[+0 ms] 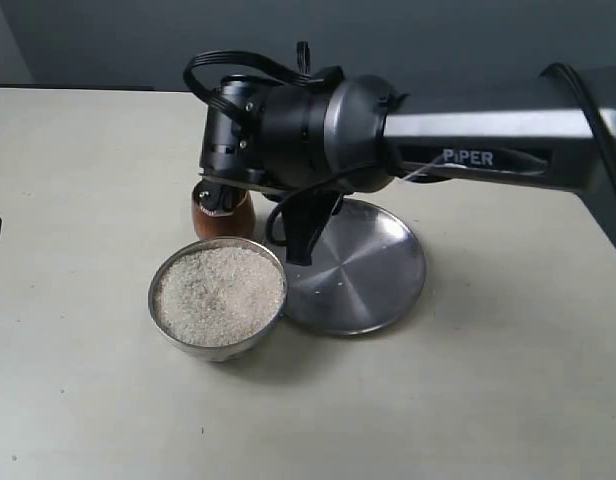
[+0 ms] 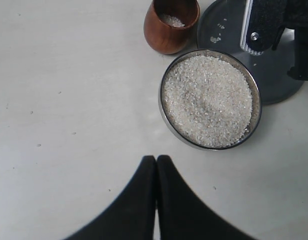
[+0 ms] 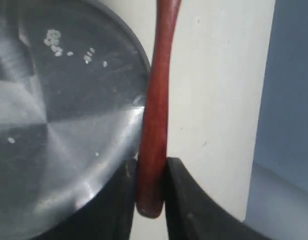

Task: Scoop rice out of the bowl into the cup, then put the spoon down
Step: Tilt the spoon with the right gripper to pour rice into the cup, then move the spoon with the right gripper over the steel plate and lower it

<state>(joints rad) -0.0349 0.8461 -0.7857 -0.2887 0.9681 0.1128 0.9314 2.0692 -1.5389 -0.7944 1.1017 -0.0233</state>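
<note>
The round metal bowl (image 1: 160, 277) holds a level heap of rice (image 1: 219, 294) at the table's front. Behind it stands the brown wooden cup (image 1: 231, 216), half hidden by my right arm. A little rice (image 2: 172, 21) lies inside the cup (image 2: 164, 37). My right gripper (image 3: 150, 169) is shut on the handle end of the reddish wooden spoon (image 3: 157, 105), beside the plate's edge. The spoon's head is out of view. My left gripper (image 2: 156, 160) is shut and empty, hovering over bare table off to the left of the bowl (image 2: 161, 102).
A flat silver plate (image 1: 373, 270) lies right of the bowl, touching it, with a few stray grains (image 3: 54, 41) on it. The right arm (image 1: 468, 150) reaches in from the right above the plate and cup.
</note>
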